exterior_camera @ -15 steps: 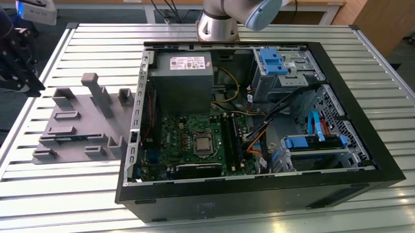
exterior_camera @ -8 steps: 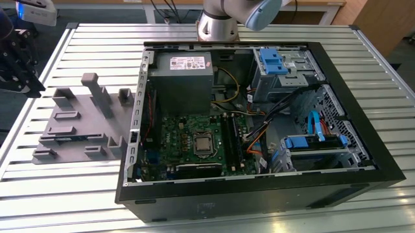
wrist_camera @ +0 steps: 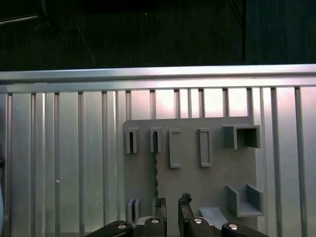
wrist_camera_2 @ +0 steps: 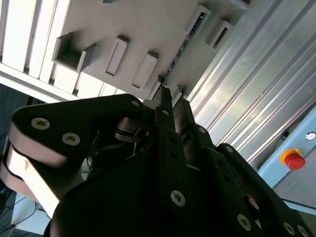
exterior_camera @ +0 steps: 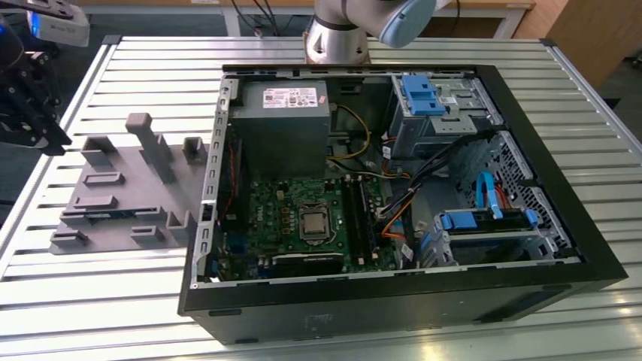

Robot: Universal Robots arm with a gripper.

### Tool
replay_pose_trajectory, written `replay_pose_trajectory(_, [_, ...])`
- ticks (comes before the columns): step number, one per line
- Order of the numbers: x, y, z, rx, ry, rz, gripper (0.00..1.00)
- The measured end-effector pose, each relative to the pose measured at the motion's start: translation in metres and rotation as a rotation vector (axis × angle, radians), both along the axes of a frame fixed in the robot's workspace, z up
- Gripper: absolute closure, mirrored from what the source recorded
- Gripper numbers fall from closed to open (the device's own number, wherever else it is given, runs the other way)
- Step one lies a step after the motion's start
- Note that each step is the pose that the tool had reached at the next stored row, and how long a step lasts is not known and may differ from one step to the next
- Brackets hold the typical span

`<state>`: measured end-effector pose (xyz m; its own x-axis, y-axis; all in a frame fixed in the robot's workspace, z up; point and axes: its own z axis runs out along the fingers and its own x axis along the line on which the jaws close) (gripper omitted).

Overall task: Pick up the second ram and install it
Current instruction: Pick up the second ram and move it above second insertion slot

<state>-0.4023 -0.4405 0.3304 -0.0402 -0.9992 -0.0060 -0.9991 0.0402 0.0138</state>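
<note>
1. Arm base [exterior_camera: 336,41] stands on the slatted bench [exterior_camera: 110,293], beyond the open PC case [exterior_camera: 401,295]; in the exterior view the arm's end is at that view's far left
2. Hand [wrist_camera: 172,201] hangs fingers-down near the grey tray [exterior_camera: 120,197], raised & apart from it
3. Fingertips [wrist_camera: 160,203] sit close w/ a narrow gap between them, nothing in the gap, so the hand is slightly apart & holds nothing
4. Second ram [wrist_camera: 156,165] is in the tray, standing on edge in a slot, reaching from one of the small upright pockets toward the hand
5. Ram appears edge-on as a thin dark strip w/ a greenish speckle; its flat faces can't be seen
6. In the second wrist view the same strip [wrist_camera_2: 183,43] runs along the tray straight toward the fingertips, its near end just short of them
7. Green motherboard [exterior_camera: 286,214] lies inside the case, well apart from hand & ram
</note>
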Motion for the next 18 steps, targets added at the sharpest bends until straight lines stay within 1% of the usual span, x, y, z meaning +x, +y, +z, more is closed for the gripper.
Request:
replay_pose_trajectory(9, [-0.0003,0.0,-0.0068,-0.0002,0.0,0.0,0.76])
replay_pose_trajectory(18, [-0.0003,0.0,-0.0084,-0.0002,0.0001,0.0,0.76])
